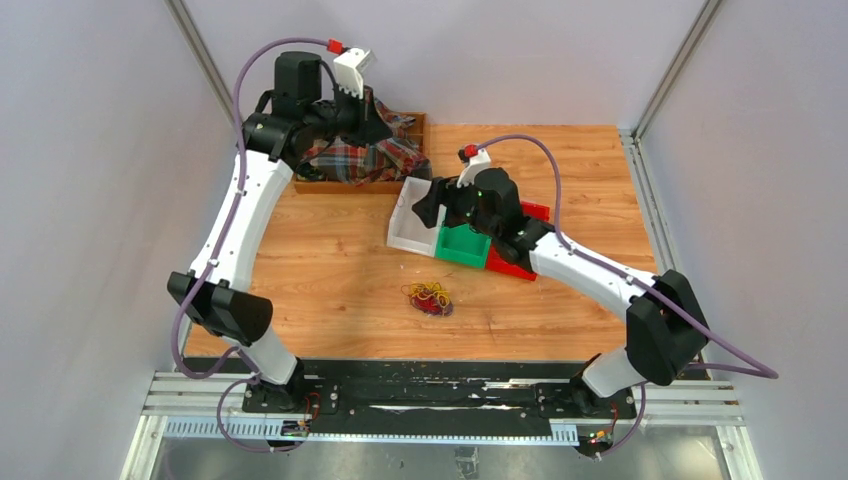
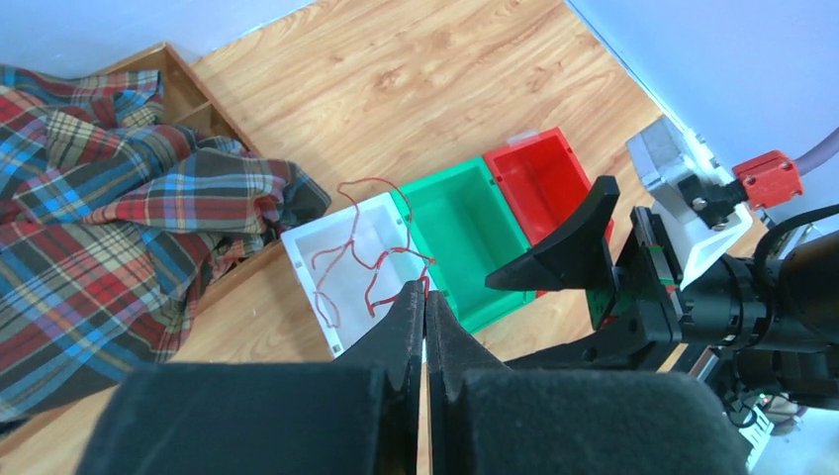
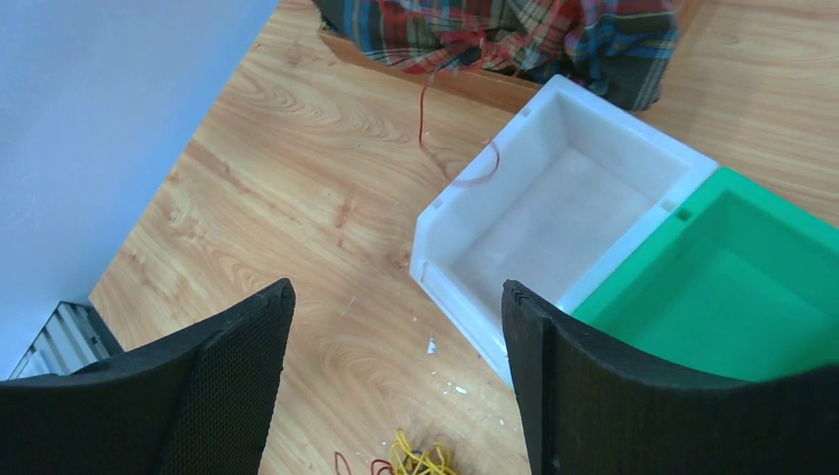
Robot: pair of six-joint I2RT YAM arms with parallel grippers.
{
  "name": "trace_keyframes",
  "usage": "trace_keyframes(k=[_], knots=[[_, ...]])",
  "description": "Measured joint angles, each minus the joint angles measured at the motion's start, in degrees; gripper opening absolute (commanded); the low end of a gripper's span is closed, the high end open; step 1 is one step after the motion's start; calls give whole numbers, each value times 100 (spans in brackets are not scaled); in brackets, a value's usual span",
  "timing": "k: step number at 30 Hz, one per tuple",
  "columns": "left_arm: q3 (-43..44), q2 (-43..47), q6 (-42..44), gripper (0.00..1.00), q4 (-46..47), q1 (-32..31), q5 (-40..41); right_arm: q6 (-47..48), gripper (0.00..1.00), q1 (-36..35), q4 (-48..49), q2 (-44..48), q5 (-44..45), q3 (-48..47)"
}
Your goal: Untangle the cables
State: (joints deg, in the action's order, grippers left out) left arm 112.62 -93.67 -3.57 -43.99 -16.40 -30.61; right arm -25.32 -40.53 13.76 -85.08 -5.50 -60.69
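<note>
Left gripper point(image 2: 424, 295), jaws pinched tight on one thin red wire cable point(image 2: 346, 259), hangs high over the table's far left, the strand dangling over the far-left rim of a white plastic bin point(image 2: 297, 267). Right gripper point(image 3: 396, 297) hovers with its jaws spread wide above that bin's right side. The fist-sized tangle of yellow, red and dark wire cables point(image 1: 428, 297) lies on the wooden tabletop point(image 1: 330, 290), well apart from the bin and the near edge.
</note>
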Motion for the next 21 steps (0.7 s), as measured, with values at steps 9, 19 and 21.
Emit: trace_keyframes(k=[9, 19, 21], knots=[[-116, -470, 79, 0, 299, -105, 262, -11, 75, 315, 52, 59, 129, 302], [-592, -522, 468, 0, 763, -160, 693, -28, 74, 525, 52, 647, 273, 879], [-590, -522, 498, 0, 901, -170, 752, -39, 74, 542, 59, 723, 278, 938]])
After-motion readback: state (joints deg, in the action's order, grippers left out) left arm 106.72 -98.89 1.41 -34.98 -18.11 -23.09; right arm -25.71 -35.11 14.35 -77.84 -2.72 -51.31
